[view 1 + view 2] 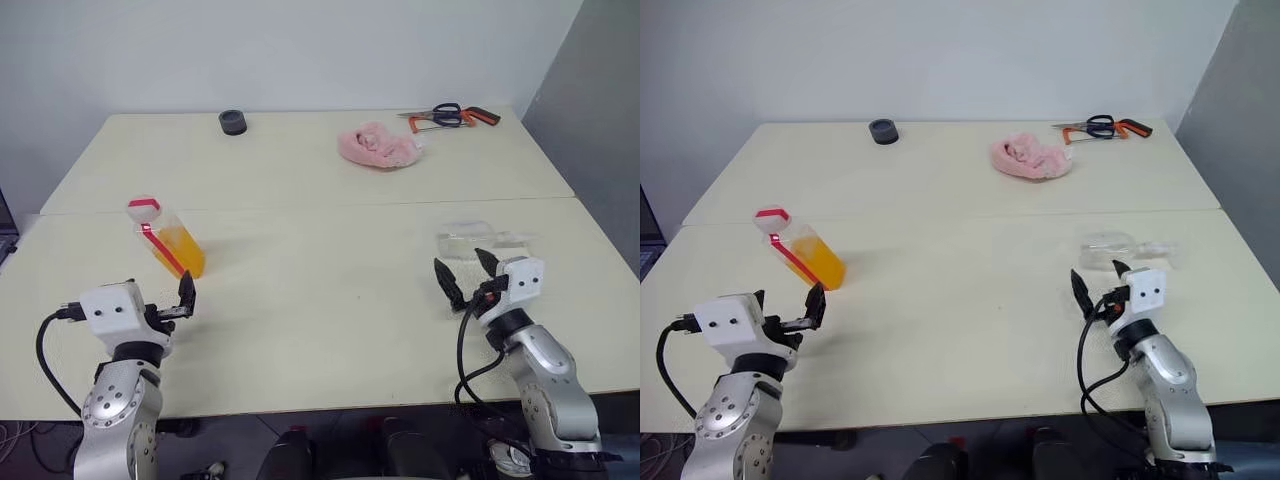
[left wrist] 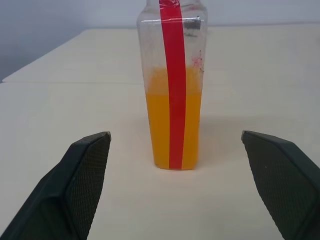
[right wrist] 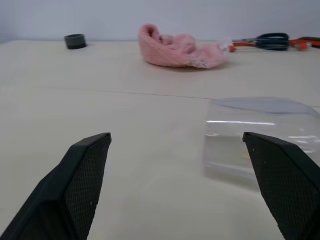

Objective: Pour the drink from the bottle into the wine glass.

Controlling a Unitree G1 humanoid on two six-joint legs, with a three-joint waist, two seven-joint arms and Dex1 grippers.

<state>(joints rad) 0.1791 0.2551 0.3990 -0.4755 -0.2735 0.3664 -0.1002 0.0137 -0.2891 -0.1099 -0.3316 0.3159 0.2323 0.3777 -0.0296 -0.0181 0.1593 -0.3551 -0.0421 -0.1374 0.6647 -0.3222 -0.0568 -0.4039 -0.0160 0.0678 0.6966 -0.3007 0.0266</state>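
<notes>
Bottle [image 1: 167, 240] upright near table's left edge [image 1: 40, 215], wine glass [image 1: 478, 242] lying sideways (right side), both fingers spread, gripping nothing.

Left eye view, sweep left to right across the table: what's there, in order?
left gripper → bottle of orange drink → black ring → pink cloth → scissors; the wine glass lying on its side and the right gripper overlap, so unordered.
</notes>
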